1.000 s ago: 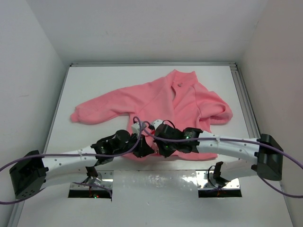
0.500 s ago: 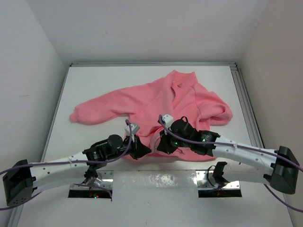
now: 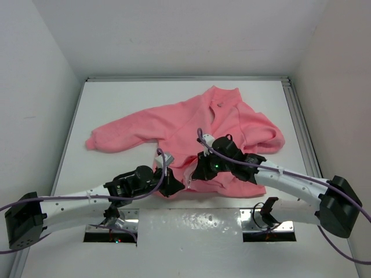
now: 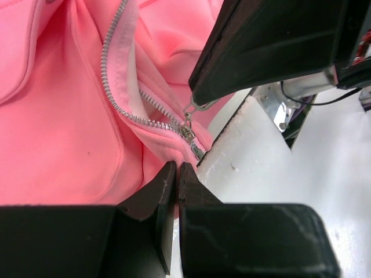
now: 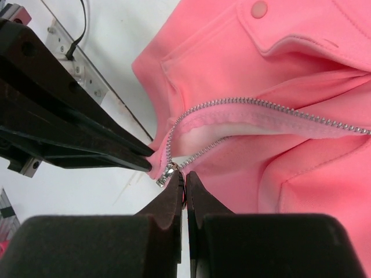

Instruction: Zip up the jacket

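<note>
The salmon-pink jacket (image 3: 232, 124) lies flat on the white table, front up and collar at the far side. Its zipper (image 5: 272, 107) is open along most of its length. The metal slider (image 5: 167, 173) sits at the bottom hem. My left gripper (image 3: 175, 186) is shut on the hem just below the slider, as the left wrist view (image 4: 177, 169) shows. My right gripper (image 3: 194, 175) is shut on the small metal pull (image 4: 196, 106) right at the slider, and its jaws (image 5: 184, 176) meet there. The two grippers nearly touch.
A snap-flap pocket (image 5: 259, 8) lies beside the zipper. The left sleeve (image 3: 110, 138) stretches out to the left and the right sleeve (image 3: 269, 139) is bunched at the right. Metal base plates (image 3: 113, 226) sit at the near edge. A rail (image 3: 298, 121) runs along the table's right side.
Both arms have shifted posture while the grippers stay together at the bottom hem. The right wrist has swung farther over the jacket. The left gripper has barely moved.
</note>
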You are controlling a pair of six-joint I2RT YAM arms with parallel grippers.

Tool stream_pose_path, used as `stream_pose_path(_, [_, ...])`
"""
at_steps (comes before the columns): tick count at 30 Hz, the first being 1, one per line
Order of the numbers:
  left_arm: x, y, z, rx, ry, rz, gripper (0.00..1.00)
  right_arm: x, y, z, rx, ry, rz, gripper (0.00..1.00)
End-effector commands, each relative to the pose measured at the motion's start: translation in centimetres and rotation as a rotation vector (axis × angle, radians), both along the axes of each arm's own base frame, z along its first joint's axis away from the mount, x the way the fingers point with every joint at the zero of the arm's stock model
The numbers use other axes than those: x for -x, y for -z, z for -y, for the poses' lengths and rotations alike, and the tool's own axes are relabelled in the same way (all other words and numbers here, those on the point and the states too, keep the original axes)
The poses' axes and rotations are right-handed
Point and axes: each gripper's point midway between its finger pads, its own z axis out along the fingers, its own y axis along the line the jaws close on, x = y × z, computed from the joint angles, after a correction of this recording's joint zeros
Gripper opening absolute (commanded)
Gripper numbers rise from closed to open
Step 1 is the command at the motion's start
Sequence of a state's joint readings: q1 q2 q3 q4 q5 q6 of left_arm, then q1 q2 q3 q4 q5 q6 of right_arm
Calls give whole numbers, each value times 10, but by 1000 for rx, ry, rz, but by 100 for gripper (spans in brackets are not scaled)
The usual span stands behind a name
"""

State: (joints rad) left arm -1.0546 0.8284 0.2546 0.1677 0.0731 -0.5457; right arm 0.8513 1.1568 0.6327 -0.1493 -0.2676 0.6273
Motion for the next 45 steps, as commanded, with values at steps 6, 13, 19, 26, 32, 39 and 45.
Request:
stream_pose_path(6, [35,10,5,-9,162,-73,0,-35,0,17,-26,207,98,0])
stream_pose_path(13, [48,23,6,-28,220,-131,0,-71,9,18,0,357,165,0])
stream_pose_path(19, [55,40,1,-76,234,-183,0,-121,-13,33,-6,544,329,0])
stream_pose_path(26, [55,47,0,-106,227,-181,0,-162,-18,36,11,592,353,0])
stream_pose_path(32, [38,37,3,-106,153,-138,0,-82,-20,15,-162,304,184,0])
stream_pose_path(39, [7,42,-1,-179,-14,-117,18,-3,21,22,-141,134,102,0])
stream_pose_path(45, [-37,8,-9,-133,-260,-35,63,-25,41,50,-15,310,138,16])
